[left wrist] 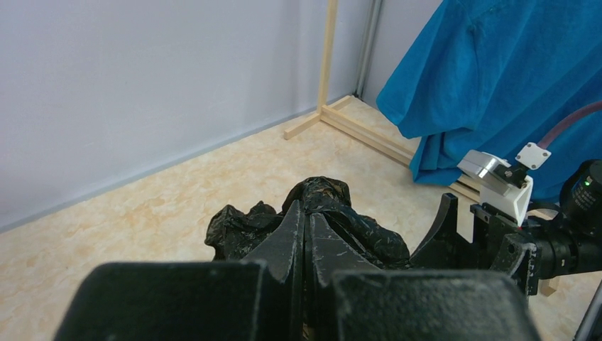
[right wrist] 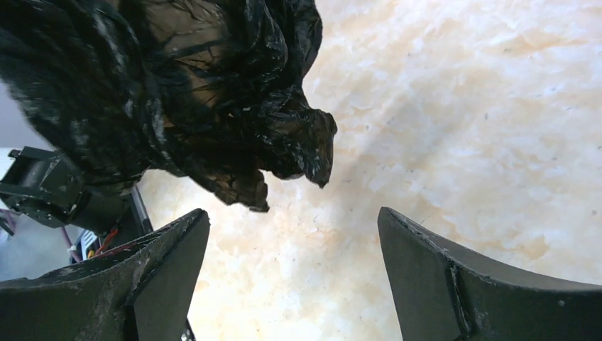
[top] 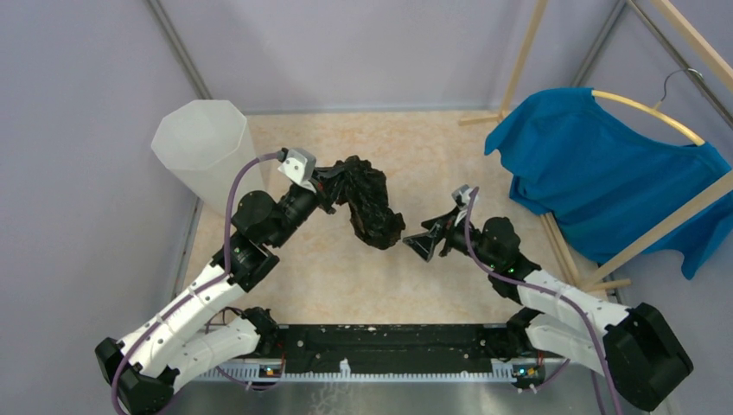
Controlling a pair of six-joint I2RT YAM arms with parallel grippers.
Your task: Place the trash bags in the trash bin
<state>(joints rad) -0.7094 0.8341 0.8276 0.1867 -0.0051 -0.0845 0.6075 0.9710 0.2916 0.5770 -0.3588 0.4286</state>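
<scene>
The left pincer (top: 332, 194) is clamping down on the trash bag (top: 372, 207). In the left wrist view its two fingers (left wrist: 287, 238) are pressing all but together, with black film pinched between them. The bag is bunching into a wrinkly black lump and hanging off that pincer over the middle of the bench (top: 346, 277). From the right wrist camera it is appearing to dangle clear of the surface, one ragged corner pointing down, the plastic showing brownish where it is stretching thin.

The right pincer (top: 418, 245) is sitting just beside the bag's lower end, jaws spread wide and gripping nothing. In its own camera the two fingers are framing bare bench, with the bag hanging above and to the left of the gap.

The trash bin (top: 203, 143) is standing upright at the far left corner of the bench, just behind the left arm's wrist, and the bag is sitting outside it, off to its right. Over on the far right a blue T-shirt (top: 605, 177) is hanging from a wooden rack (top: 519, 65), well apart from the bag.
</scene>
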